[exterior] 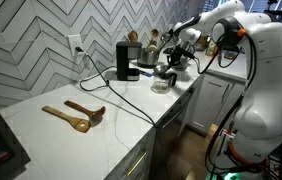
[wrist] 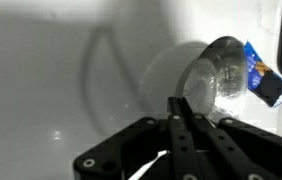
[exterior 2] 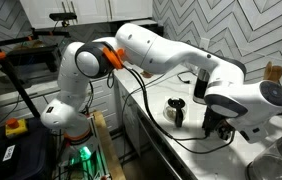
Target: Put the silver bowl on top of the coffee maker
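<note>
The silver bowl point(wrist: 219, 78) shows in the wrist view as a shiny round metal bowl over the white counter, casting a wide shadow to its left. My gripper point(wrist: 179, 103) has its two fingers pressed together at the bowl's near left rim, and the thin rim seems to be pinched between them. The coffee maker point(exterior: 127, 60) is a small black box standing against the tiled wall. In both exterior views my gripper point(exterior: 177, 57) point(exterior 2: 217, 124) hangs a little above the counter. In one it is to the right of the coffee maker and well below its top.
Two wooden spoons point(exterior: 77, 115) lie on the white counter point(exterior: 51, 130). A black cord point(exterior: 131, 103) runs across it. A glass coffee pot and utensil holders point(exterior: 133, 40) stand near the coffee maker. A blue object point(wrist: 265, 82) lies beside the bowl.
</note>
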`<action>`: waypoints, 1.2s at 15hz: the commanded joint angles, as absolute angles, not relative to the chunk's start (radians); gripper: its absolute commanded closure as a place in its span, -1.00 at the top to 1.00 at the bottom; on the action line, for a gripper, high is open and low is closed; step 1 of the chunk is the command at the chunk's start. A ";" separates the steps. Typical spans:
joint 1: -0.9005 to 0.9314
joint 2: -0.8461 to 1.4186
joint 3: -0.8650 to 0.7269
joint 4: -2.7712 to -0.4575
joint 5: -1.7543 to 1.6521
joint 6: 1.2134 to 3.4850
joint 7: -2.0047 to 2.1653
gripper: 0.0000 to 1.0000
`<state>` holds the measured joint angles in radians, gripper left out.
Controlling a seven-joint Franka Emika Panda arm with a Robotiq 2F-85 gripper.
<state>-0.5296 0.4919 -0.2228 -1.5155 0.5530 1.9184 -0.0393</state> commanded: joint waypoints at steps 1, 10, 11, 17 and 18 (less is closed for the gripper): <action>-0.540 0.447 -0.214 -1.522 0.565 1.848 -0.060 -0.99; -0.518 0.276 -0.239 -1.480 0.544 1.638 -0.114 -0.99; -0.516 0.263 -0.242 -1.467 0.545 1.615 -0.120 -0.99; -0.497 0.215 -0.247 -1.376 0.572 1.472 -0.136 -0.99; -0.491 0.218 -0.246 -1.360 0.578 1.457 -0.133 -0.99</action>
<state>-0.5109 0.2154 -0.2295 -1.3995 0.5529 1.5182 -0.1158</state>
